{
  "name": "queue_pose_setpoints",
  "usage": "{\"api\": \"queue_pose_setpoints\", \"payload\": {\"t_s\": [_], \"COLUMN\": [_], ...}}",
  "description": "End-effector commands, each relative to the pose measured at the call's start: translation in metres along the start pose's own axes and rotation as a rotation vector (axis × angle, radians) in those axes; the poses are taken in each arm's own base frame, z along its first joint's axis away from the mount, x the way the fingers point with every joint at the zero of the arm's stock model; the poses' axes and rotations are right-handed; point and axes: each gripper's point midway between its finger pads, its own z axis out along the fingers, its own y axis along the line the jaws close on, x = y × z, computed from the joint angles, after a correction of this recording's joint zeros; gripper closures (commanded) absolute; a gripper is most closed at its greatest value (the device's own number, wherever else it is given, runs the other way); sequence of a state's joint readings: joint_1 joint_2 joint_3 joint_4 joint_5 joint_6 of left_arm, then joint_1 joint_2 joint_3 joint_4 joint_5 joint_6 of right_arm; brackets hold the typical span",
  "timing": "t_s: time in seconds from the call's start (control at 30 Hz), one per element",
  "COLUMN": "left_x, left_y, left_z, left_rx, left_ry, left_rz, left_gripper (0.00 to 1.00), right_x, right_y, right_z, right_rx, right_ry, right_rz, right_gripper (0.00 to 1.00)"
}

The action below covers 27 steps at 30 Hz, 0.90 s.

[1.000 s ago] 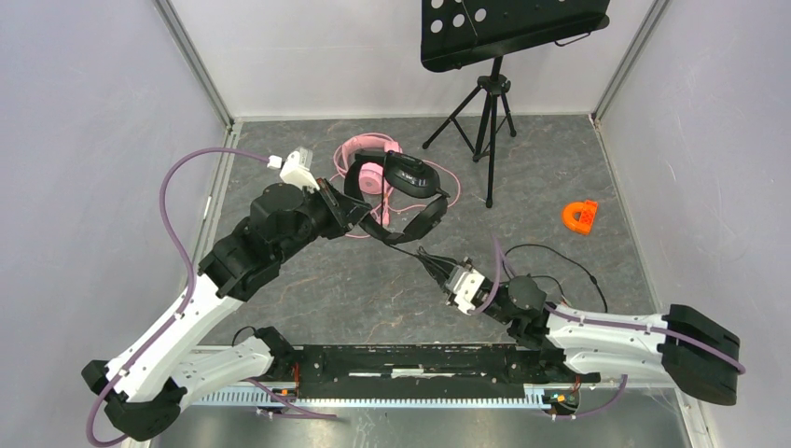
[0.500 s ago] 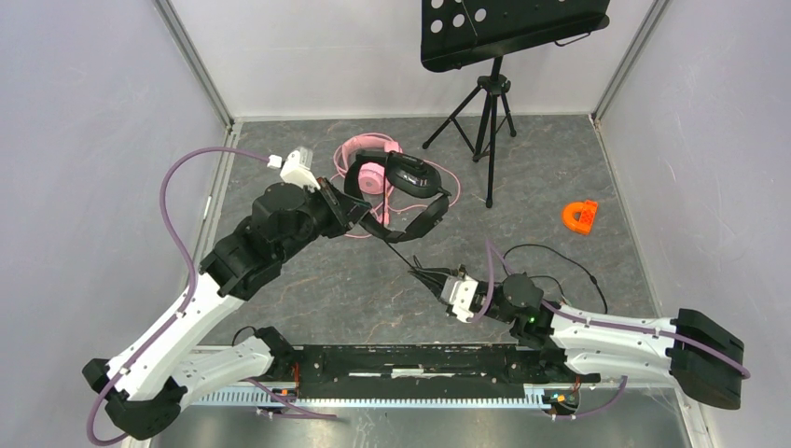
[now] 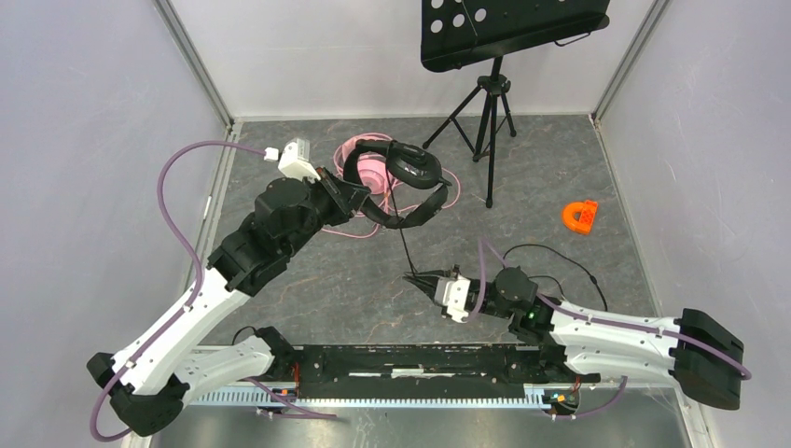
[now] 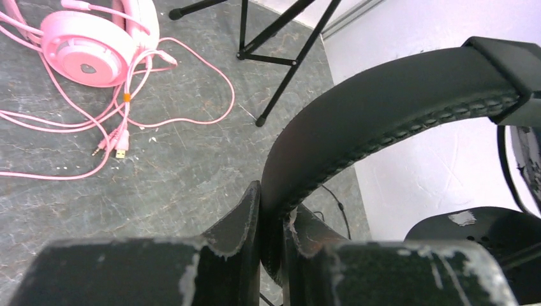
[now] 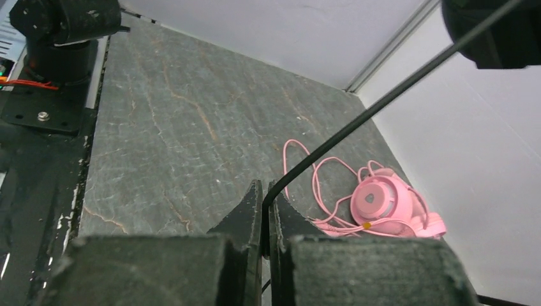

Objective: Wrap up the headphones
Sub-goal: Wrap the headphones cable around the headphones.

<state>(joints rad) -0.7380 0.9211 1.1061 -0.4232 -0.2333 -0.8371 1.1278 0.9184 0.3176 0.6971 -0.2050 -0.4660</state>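
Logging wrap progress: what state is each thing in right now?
black headphones: lifted, headband clamped in left gripper
black cable: taut, pinched in right gripper
pink headphones: lying on table, cable loose, unwrapped
left gripper: shut
right gripper: shut
music stand: upright
orange piece: lying on table

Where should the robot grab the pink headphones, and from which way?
Probably the headband, coming down from above. The pink headphones lie flat with one earcup facing up; the thin band is easier to pinch than the wide round cup.
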Motion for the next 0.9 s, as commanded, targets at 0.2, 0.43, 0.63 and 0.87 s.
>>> {"api": "queue_pose_setpoints", "payload": {"t_s": [0.2,0.43,0.63,0.87], "left_x": [-0.049,-0.029,-0.005,0.024], "left_y": [-0.026,-0.018,-0.025,-0.021], "left_z": [-0.004,-0.029,-0.052,-0.076], "left_rx": [0.070,0.062,0.133,0.173], "left_ry": [-0.181,-0.053,0.091,0.262], "left_rz": [-0.015,0.062,0.104,0.167], "left_gripper": [0.98,0.98,0.98,0.98], "right_x": [0.008,0.029,0.029,0.016], "right_y": [0.004,-0.032,-0.050,-0.067], "right_z": [-0.003,-0.027,-0.032,-0.034], "right_rx": [-0.017,0.204,0.299,0.387], "right_ry": [0.045,0.148,0.153,0.091], "right_rz": [0.011,-0.071,-0.116,-0.167], "right_gripper": [1.00,1.00,0.95,0.86]}}
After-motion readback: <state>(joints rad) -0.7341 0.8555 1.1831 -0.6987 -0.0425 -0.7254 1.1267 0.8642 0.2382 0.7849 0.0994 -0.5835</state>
